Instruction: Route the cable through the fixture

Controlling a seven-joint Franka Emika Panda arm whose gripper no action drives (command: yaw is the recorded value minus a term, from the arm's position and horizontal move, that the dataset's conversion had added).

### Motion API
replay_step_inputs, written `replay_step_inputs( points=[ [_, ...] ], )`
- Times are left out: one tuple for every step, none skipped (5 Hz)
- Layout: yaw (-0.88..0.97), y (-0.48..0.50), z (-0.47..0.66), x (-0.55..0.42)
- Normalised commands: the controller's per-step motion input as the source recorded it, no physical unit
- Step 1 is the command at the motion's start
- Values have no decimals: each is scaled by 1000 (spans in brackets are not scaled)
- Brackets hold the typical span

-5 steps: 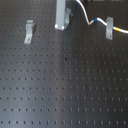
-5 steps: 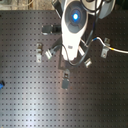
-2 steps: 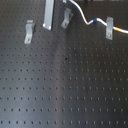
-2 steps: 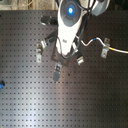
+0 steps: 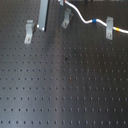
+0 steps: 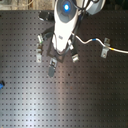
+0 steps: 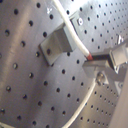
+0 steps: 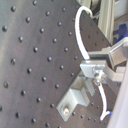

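Note:
The white cable (image 5: 84, 20) runs in the first exterior view from the top edge, past the right side of the fixture's middle clip (image 5: 65, 20), and on through the right clip (image 5: 109, 27). Its yellow band (image 5: 118, 30) lies just beyond that clip. The left clip (image 5: 30, 31) stands with no cable in it. In the second exterior view the white arm covers the middle clip, and my gripper (image 6: 62, 56) hangs under it. In the second wrist view my gripper (image 8: 96, 71) is shut on the cable (image 8: 82, 35), next to a clip (image 8: 72, 97).
The black perforated board (image 5: 65, 90) fills both exterior views. A grey bar (image 5: 43, 15) on the gripper hangs between the left and middle clips. A small blue object (image 6: 1, 84) lies at the second exterior view's left edge.
The arm has shifted to the left in both exterior views, carrying the cable's end with it. The grey bar now hangs closer to the left clip.

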Motion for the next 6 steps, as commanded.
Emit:
replay_step_inputs(
  points=[
    [300, 96, 270, -68],
    [371, 159, 187, 62],
    [383, 125, 160, 61],
    [369, 37, 331, 29],
    [360, 19, 388, -8],
    [326, 47, 382, -29]
  ],
)
